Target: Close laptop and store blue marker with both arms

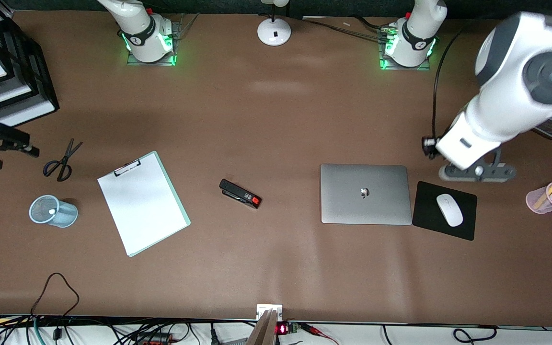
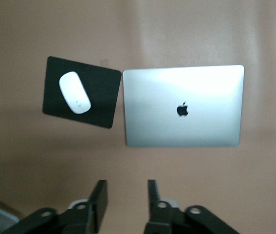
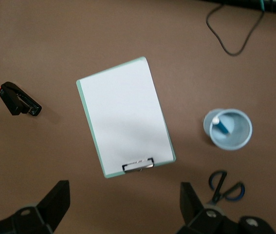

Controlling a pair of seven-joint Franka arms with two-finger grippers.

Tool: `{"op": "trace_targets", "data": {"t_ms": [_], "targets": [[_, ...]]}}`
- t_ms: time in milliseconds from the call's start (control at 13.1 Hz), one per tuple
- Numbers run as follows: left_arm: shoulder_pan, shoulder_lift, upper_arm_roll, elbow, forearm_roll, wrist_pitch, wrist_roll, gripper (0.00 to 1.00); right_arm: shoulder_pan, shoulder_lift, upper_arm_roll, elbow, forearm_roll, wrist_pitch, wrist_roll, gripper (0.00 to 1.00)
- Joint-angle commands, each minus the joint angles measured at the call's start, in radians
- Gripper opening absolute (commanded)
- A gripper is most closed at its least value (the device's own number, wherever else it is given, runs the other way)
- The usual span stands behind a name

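The silver-grey laptop (image 1: 366, 193) lies closed on the brown table, apple logo up; it also shows in the left wrist view (image 2: 183, 106). The blue marker (image 3: 220, 126) stands inside a pale blue mesh cup (image 3: 228, 129), which sits near the right arm's end of the table (image 1: 53, 211). My left gripper (image 2: 124, 183) is open and empty, held high over the table beside the laptop and mouse pad. My right gripper (image 3: 124, 187) is open wide and empty, high over the table by the clipboard's clip end.
A black mouse pad (image 1: 443, 211) with a white mouse (image 1: 449, 209) lies beside the laptop. A pink cup of pens (image 1: 550, 196) stands toward the left arm's end. A stapler (image 1: 240, 193), a clipboard (image 1: 143, 202), scissors (image 1: 61, 160) and black trays (image 1: 3, 72) are also here.
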Motion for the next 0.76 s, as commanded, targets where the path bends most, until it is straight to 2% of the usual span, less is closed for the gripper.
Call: {"op": "trace_targets", "data": {"t_ms": [0,153,229,381,458,610,686], "targets": [[0.083,-0.069,-0.003,-0.030,-0.062,-0.021,0.112,1.00,0.051,-0.079,-0.005,-0.057,-0.073,-0.047,0.167,1.00],[0.109,-0.110,0.029,-0.048,-0.090,-0.012,0.213,1.00,0.104,-0.137,-0.004,-0.114,-0.127,-0.061,0.262,1.00],[0.106,-0.153,0.072,-0.076,-0.090,-0.007,0.235,1.00,0.126,-0.167,-0.004,-0.144,-0.129,-0.058,0.322,1.00],[0.085,-0.274,0.121,-0.231,-0.084,0.107,0.262,1.00,0.152,-0.199,-0.004,-0.172,-0.132,-0.057,0.373,1.00],[0.073,-0.297,0.133,-0.287,-0.081,0.152,0.296,1.00,0.155,-0.205,-0.004,-0.178,-0.145,-0.060,0.373,1.00],[-0.008,-0.293,0.229,-0.300,-0.070,0.152,0.325,1.00,0.152,-0.219,-0.004,-0.188,-0.149,-0.055,0.341,1.00],[-0.009,-0.284,0.233,-0.303,-0.070,0.154,0.332,1.00,0.152,-0.231,-0.004,-0.206,-0.149,-0.046,0.317,1.00]]}}
